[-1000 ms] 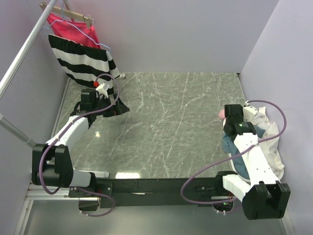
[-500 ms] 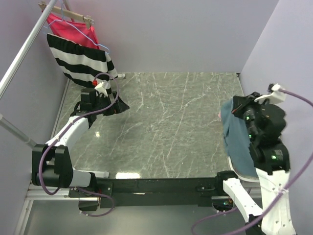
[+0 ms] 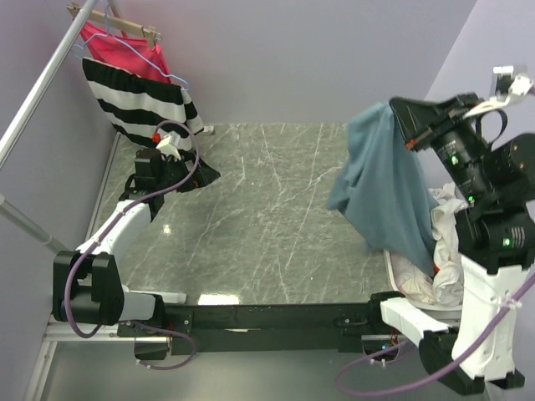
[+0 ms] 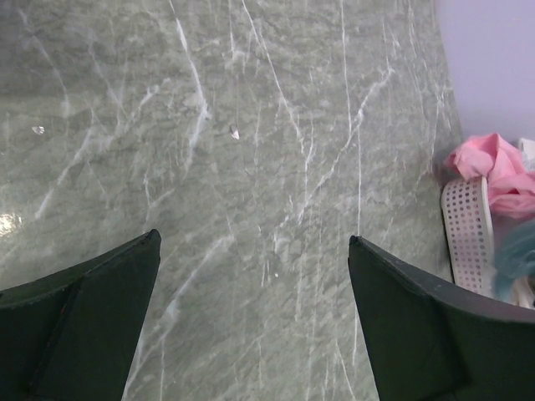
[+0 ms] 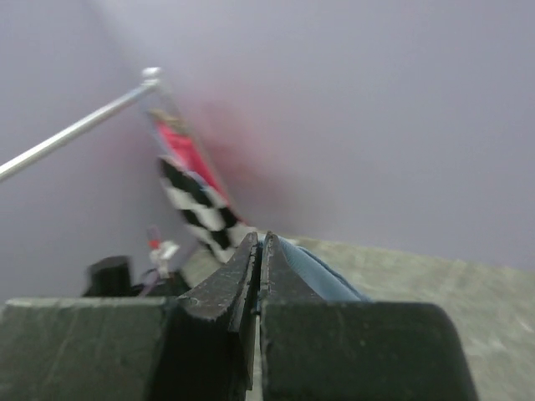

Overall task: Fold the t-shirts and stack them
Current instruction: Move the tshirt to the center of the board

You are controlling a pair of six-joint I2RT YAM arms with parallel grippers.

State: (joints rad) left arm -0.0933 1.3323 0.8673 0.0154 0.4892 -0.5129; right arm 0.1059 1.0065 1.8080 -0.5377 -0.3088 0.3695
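A: Why is the slate-blue t-shirt (image 3: 380, 188) hanging so high, in the upper right of the overhead view?

B: The right fingers (image 5: 221, 288) are pinched tight on one edge of it, so the rest of the cloth drapes free below the pinch. I judge the lift is meant to draw it out of the basket (image 3: 391, 266) and away from the white clothes (image 3: 447, 251) left there, ready to be spread on the counter (image 3: 276, 209).

A: Is it clear of the pile?

B: Mostly. Its lowest fold reaches down to the basket rim, and I cannot tell whether it touches.

A: And the left fingers (image 4: 84, 322)?

B: Spread wide with nothing between them, over bare counter at centre left, just below the striped garment (image 3: 142, 100). They are probably waiting to take a second corner.

A: What differs from half a second ago?

B: Then the shirt hung low at the right edge, against the basket. Now the right arm is raised and the shirt has swung up and left, out over the counter. A full second ago that arm was bent down into the pile. The left arm has barely shifted.
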